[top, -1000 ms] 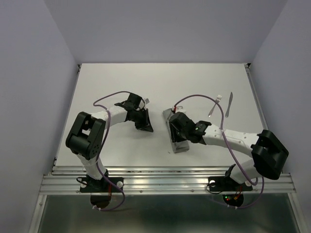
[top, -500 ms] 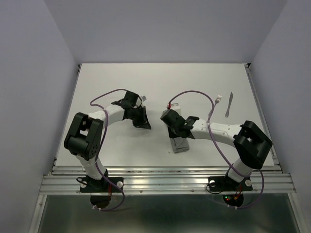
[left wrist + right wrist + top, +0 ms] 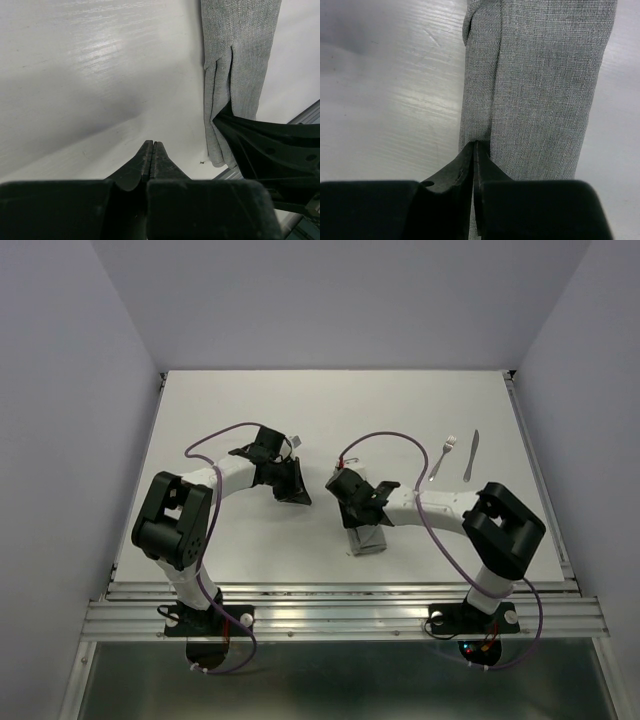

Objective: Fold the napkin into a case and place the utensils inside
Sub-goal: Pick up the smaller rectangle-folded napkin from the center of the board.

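One napkin (image 3: 366, 540), folded narrow, near the worktop's (image 3: 250, 400) front edge, mid-width. The right jaws seem pinched on its top layer's seam; the left jaws are together, empty. We'd lift that layer gently, just enough to open a pocket without unfolding.

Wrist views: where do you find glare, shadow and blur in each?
Left wrist view: glare streaks on the table, a soft shadow below them, the left gripper body blurred. Right wrist view: napkin weave sharp, sheen on the table at left.
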`<state>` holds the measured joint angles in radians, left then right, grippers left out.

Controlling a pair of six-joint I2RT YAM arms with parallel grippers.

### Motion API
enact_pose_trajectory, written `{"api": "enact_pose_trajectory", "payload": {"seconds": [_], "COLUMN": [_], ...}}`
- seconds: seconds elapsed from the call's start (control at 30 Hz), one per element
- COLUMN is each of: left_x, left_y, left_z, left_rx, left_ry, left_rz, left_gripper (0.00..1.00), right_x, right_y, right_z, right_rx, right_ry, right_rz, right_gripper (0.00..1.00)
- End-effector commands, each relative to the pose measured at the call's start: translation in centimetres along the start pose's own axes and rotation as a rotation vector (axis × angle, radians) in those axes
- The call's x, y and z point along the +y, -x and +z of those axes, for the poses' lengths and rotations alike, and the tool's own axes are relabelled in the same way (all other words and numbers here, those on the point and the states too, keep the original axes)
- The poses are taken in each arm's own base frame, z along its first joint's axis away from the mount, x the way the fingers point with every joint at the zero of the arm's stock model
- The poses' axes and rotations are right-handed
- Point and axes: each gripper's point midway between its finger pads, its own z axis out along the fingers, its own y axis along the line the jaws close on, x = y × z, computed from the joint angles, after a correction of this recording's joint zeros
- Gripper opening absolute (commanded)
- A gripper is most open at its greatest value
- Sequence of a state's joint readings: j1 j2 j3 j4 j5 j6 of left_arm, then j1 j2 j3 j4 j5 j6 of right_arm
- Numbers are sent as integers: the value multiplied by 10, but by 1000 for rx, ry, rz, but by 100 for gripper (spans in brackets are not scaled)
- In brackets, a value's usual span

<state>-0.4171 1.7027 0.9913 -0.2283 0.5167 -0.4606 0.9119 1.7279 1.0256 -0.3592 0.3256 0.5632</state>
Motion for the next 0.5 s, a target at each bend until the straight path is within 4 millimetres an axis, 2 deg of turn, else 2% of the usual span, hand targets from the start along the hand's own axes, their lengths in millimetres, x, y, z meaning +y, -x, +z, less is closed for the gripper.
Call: {"api": "enact_pose_trajectory", "payload": {"seconds": [0.0, 0.07, 0.13, 0.23, 0.27, 0.33, 0.47], "left_x": [-7, -8, -8, -8, -9, -8, -6], "left_y": [7, 8, 8, 8, 9, 9, 7], "left_z": [-3, -3, -2, -2, -3, -3, -2], "left_rx": [-16, -19, -17, -19, -22, -22, -20], "left_ry": [-23, -25, -24, -26, -26, -26, -19], "left_rz": [29, 30, 28, 25, 26, 25, 22], "left_gripper": [0, 0, 0, 0, 0, 0, 0], "right_x": [18, 16, 12, 0, -2, -4, -1], "right_y": [29, 43, 43, 32, 27, 17, 7], "right_z": [-31, -48, -54, -50, -48, -41, -34], "right_rx": [-88, -135, -134, -97, -84, -55, -20], "right_ry": [103, 114, 102, 47, 41, 30, 40], "right_rz": [-13, -19, -30, -35, -35, -41, -37], "right_gripper": [11, 17, 21, 36, 45, 53, 57]}}
